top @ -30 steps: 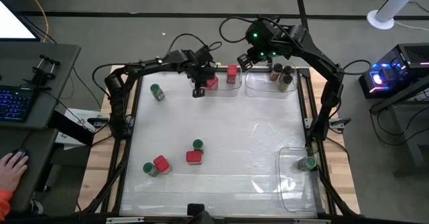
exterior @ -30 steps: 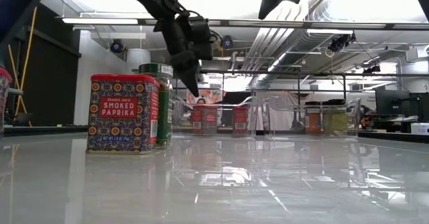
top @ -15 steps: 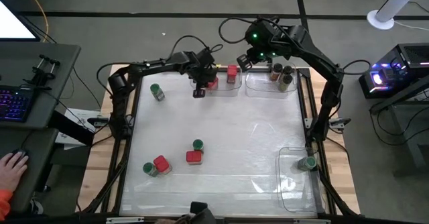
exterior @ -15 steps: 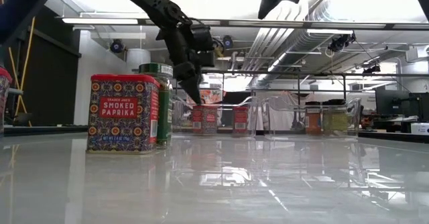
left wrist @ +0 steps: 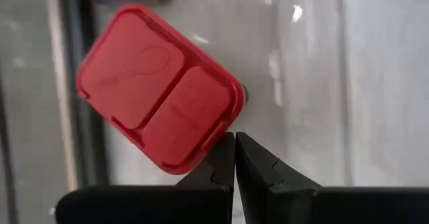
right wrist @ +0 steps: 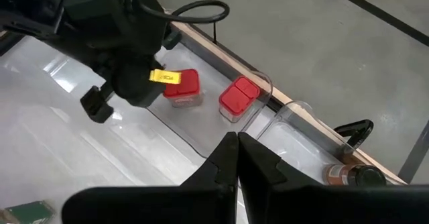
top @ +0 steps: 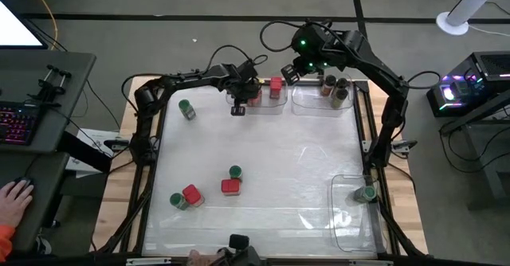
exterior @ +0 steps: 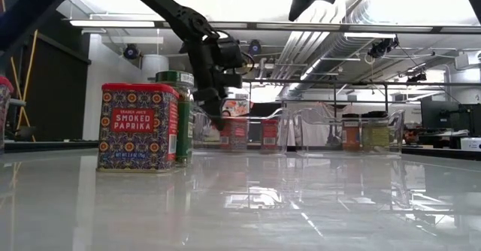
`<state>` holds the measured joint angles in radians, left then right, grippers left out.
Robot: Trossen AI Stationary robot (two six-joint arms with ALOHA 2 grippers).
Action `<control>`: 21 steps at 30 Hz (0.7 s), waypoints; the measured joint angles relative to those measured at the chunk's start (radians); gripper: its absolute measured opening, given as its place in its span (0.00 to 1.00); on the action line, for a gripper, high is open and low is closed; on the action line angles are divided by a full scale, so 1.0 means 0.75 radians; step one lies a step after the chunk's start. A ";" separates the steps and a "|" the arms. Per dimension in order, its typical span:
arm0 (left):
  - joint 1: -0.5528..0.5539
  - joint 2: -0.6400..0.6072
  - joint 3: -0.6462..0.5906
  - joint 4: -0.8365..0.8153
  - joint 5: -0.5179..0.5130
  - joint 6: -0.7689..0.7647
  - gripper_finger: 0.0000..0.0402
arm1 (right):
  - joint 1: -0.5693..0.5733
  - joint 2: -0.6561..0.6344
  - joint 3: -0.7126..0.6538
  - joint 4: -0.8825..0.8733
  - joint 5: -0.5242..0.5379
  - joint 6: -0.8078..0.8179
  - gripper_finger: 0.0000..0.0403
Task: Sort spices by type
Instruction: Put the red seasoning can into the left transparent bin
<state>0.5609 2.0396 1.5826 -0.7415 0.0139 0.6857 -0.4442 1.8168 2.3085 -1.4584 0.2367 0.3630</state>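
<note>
Two red-capped spice tins stand in a clear bin (top: 267, 107) at the table's far edge. One tin (top: 276, 87) stands free. My left gripper (left wrist: 234, 143) is shut and points down just beside the other tin's cap (left wrist: 157, 83), inside the bin. My right gripper (right wrist: 236, 140) hangs shut high over the far edge, holding nothing. Loose spices stand on the table: a green-capped jar (top: 186, 109) at far left, and two red tins (top: 230, 187) and two green-capped jars (top: 235, 172) near the front left. My left gripper has its shut fingertips (left wrist: 224, 158) right at one short edge of the red cap (left wrist: 218, 127), coming from above and slanting down. I cannot tell whether they touch the cap. The tin stands upright on the bin's floor.
A second clear bin (top: 323, 107) at the far right holds dark-capped jars (top: 336, 91). A third bin (top: 351, 218) at the near right holds a green-capped jar (top: 365, 193). A person's hand (top: 12, 193) rests at a desk to the left, off the table.
My left gripper has sunk, still shut, toward the red tin in the far bin, drifting a little toward the far edge and rolling slightly. The tin and the other spices have stayed where they were.
</note>
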 joint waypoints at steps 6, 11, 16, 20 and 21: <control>-0.029 0.001 0.000 0.173 0.010 -0.032 0.00 | 0.000 0.000 0.000 0.017 0.000 0.004 0.00; -0.064 0.001 0.000 0.335 0.017 -0.070 0.00 | 0.000 0.000 0.000 0.031 0.000 0.004 0.00; -0.084 -0.018 0.041 0.269 -0.106 -0.093 0.00 | 0.000 0.000 0.000 0.024 0.000 0.004 0.00; -0.059 -0.108 0.070 0.154 0.016 -0.101 0.00 | 0.000 0.000 0.000 0.025 0.000 0.004 0.00; -0.047 -0.121 0.068 0.144 0.049 -0.105 0.00 | 0.000 0.000 0.000 0.025 0.000 0.004 0.00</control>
<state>0.5258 1.9492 1.6336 -0.6333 0.0510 0.6067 -0.4442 1.8168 2.3084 -1.4399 0.2367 0.3658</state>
